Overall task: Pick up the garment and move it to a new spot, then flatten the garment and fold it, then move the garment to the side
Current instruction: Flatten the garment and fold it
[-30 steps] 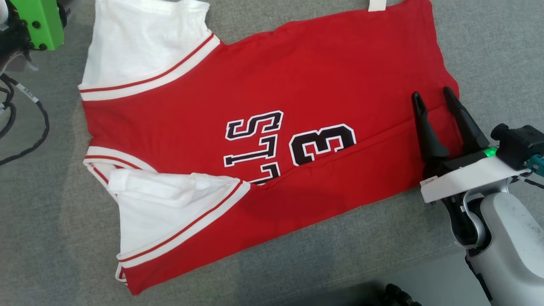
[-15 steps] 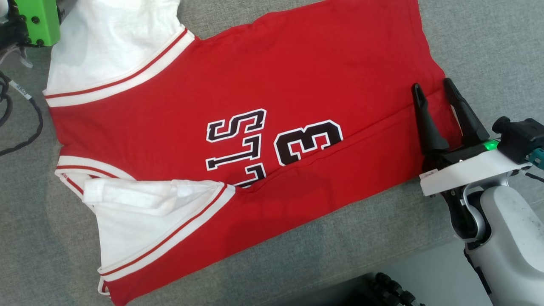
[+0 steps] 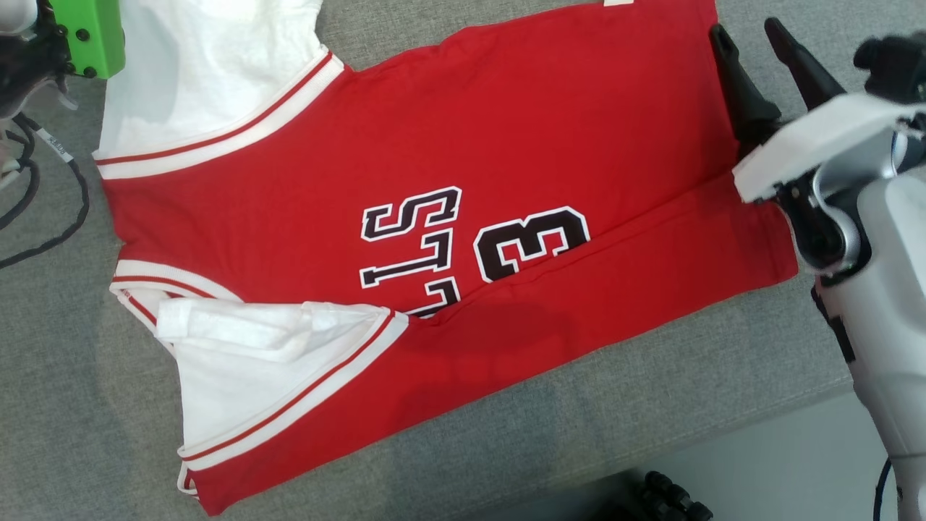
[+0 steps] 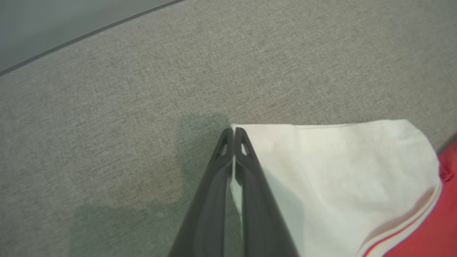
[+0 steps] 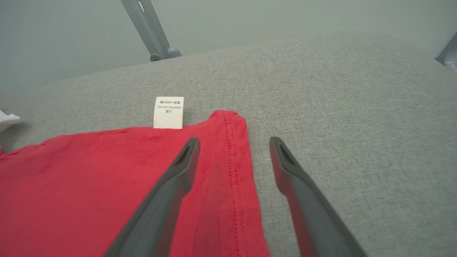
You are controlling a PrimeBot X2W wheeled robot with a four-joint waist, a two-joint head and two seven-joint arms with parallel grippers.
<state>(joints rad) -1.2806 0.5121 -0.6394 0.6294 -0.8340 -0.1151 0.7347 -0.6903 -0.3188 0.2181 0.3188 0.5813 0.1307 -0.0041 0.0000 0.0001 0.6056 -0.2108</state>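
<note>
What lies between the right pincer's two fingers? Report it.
Right wrist view: the red garment hem and a strip of bare grey surface lie inside the open right pincer.

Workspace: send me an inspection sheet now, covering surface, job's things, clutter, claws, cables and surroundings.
Surface: grey cloth-covered top.
Job's things: red jersey spread flat, its near long edge folded over part of the lettering; a white label pokes out near the far hem corner.
Clutter: nothing seen.
Claws: left claw shut on a corner of the white sleeve; right claw open, one finger over the red hem, the other over the grey top.
Cables: black cable looped on the top at the robot's left.
Surroundings: pale floor past the near edge; grey metal strut past the far edge.
</note>
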